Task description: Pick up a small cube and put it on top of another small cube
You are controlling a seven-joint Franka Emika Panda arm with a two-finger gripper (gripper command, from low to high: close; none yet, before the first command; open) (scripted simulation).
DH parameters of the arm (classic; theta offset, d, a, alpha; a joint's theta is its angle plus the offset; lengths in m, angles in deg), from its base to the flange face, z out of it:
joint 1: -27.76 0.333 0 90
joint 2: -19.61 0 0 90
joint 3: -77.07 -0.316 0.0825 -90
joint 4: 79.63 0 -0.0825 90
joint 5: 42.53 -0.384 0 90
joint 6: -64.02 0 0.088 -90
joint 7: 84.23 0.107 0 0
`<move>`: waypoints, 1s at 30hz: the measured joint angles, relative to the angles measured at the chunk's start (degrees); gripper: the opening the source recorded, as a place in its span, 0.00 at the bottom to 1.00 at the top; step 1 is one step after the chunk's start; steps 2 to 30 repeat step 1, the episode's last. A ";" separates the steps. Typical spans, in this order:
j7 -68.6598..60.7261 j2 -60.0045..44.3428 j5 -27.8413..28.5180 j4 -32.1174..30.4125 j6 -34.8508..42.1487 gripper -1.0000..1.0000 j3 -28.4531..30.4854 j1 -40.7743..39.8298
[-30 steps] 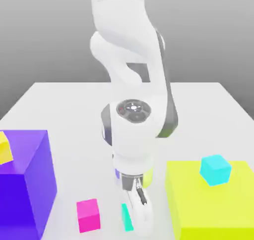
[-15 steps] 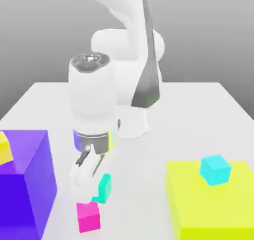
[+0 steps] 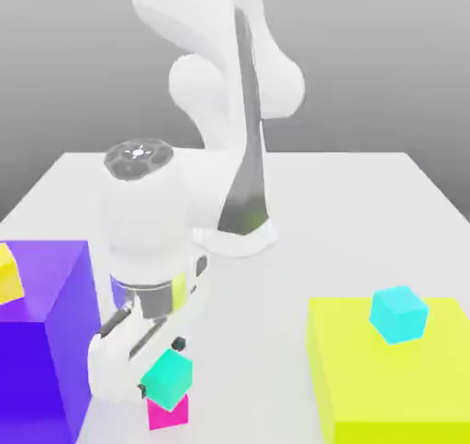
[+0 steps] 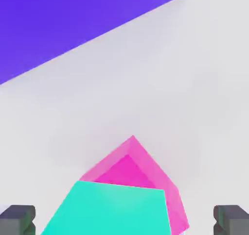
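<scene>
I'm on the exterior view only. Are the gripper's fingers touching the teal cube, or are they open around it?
Observer: Open. From the hand view, the gripper has a visible gap between each fingertip and the teal cube.
Operator: Is the magenta cube's top fully covered?
Observer: No. Part of its top shows past the teal cube, on the side facing the big purple block; magenta cube.
Operator: The hand hides the floor there. Is magenta against purple?
Observer: No, bare surface separates it from the big purple block.

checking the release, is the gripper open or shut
Open: its dark fingertips stand wide apart, with bare gaps beside the teal cube.
</scene>
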 joint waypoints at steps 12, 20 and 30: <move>-0.38 1.85 -0.51 -0.11 1.74 1.00 -0.13 -0.02; -0.38 1.85 -0.51 -0.11 1.74 1.00 -0.13 -0.02; -0.38 1.85 -0.51 -0.11 1.74 1.00 -0.13 -0.02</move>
